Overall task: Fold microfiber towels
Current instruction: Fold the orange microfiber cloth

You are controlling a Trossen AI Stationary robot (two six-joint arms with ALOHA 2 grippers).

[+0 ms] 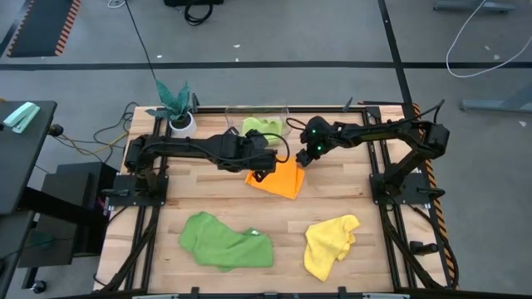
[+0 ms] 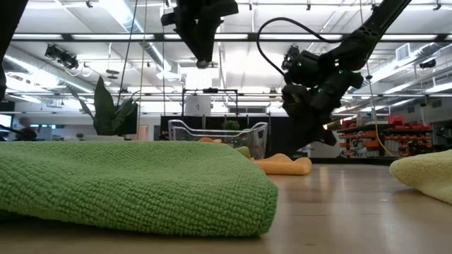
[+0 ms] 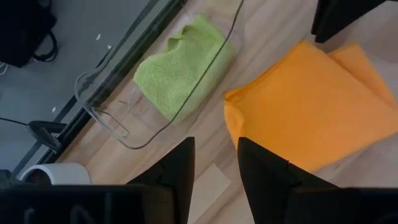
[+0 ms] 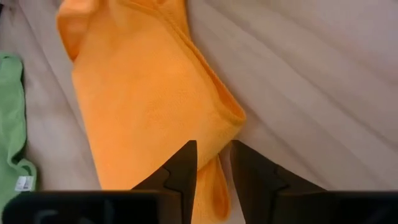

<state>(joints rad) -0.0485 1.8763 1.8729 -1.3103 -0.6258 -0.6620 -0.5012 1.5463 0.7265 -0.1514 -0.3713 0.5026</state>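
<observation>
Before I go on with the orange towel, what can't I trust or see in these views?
- Orange towel: in the high view both grippers cover its far edge.
- Lime green towel: seen only through the clear bin; whether it is folded is unclear.
- Yellow towel: cut off by the low view's edge.
- Darker green towel: blocks the low view's foreground.

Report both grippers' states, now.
Left gripper: open, empty, above the orange towel.
Right gripper: open, empty, over the same towel.

Folded orange towel (image 1: 278, 179) mid-table; green towel (image 1: 226, 241), yellow towel (image 1: 330, 243) crumpled nearer.
</observation>
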